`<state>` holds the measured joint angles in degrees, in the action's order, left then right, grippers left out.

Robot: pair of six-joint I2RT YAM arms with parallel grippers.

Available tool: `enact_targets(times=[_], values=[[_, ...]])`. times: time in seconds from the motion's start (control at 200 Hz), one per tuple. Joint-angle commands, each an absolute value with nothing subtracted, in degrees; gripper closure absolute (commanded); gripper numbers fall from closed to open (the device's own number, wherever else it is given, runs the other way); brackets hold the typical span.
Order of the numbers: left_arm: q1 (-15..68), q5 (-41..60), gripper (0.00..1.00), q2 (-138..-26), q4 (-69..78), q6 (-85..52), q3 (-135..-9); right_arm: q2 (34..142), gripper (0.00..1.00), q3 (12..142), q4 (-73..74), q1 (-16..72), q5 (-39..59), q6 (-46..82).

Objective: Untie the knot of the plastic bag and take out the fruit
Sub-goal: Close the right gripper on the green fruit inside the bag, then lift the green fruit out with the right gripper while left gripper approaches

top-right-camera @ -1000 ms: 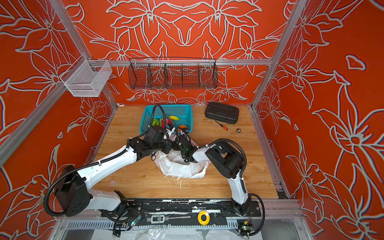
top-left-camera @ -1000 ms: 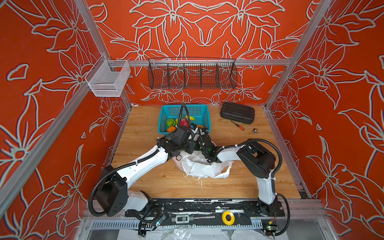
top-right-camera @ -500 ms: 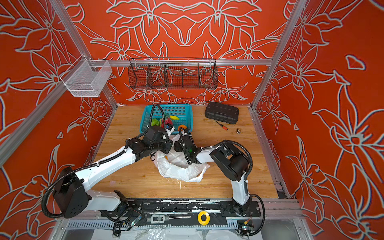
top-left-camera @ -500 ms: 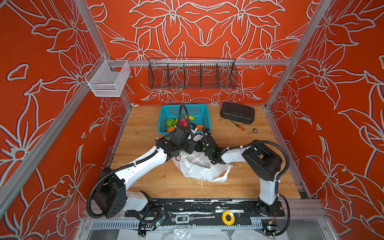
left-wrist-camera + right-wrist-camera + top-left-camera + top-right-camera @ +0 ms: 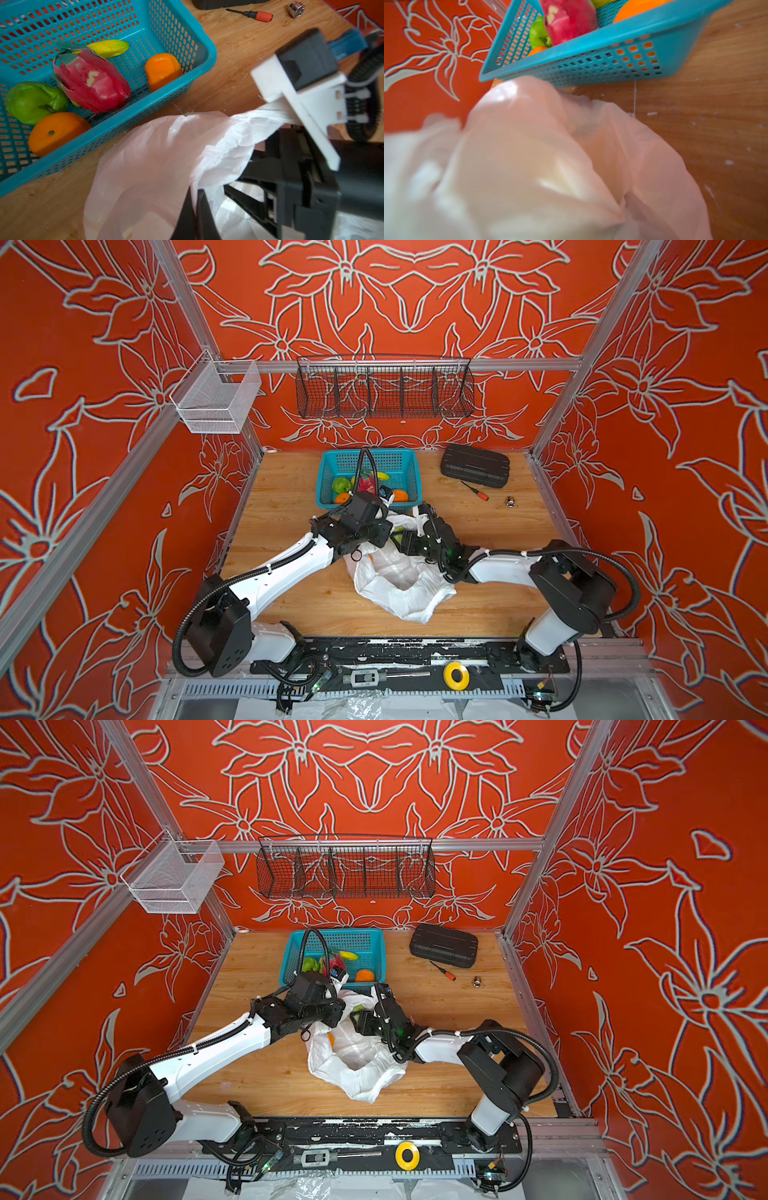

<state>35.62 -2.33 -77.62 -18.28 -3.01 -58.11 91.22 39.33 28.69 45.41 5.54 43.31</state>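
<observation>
The white plastic bag (image 5: 399,585) (image 5: 357,1065) lies crumpled mid-table with its mouth open; the knot is out of view. My left gripper (image 5: 194,207) is shut on the bag's rim film (image 5: 155,166) and holds it up beside the teal basket (image 5: 409,472). My right gripper (image 5: 400,540) (image 5: 356,1018) reaches into the bag mouth, where a yellow-green fruit (image 5: 398,529) shows at its tips. Bag film (image 5: 550,155) covers its jaws in the right wrist view. An orange fruit (image 5: 371,556) glows through the bag. The basket holds two oranges (image 5: 54,133), a dragon fruit (image 5: 91,83) and a green fruit (image 5: 31,101).
A yellow banana (image 5: 108,47) also lies in the basket. At the back right are a black case (image 5: 474,465), a screwdriver (image 5: 473,490) and a metal socket (image 5: 510,501). A black wire rack (image 5: 384,387) and a white mesh bin (image 5: 216,400) hang on the walls.
The right arm's elbow has swung out to the right and forward, and its gripper has drawn back to the right, bringing the yellow-green fruit into view. The left arm has hardly moved and keeps its pinch.
</observation>
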Motion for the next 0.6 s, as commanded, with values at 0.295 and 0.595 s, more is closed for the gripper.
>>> enact_targets(times=[0.295, 0.595], values=[[35.34, -4.64, 0.93, -80.87, -18.08, -2.92, -60.72, 77.12, 0.54, 34.70, 19.69, 49.73, 9.89, 36.07], [35.33, -5.82, 0.93, -81.08, -18.67, -2.79, -60.18, 64.69, 0.54, 32.54, 16.43, 50.41, 9.72, 31.83]])
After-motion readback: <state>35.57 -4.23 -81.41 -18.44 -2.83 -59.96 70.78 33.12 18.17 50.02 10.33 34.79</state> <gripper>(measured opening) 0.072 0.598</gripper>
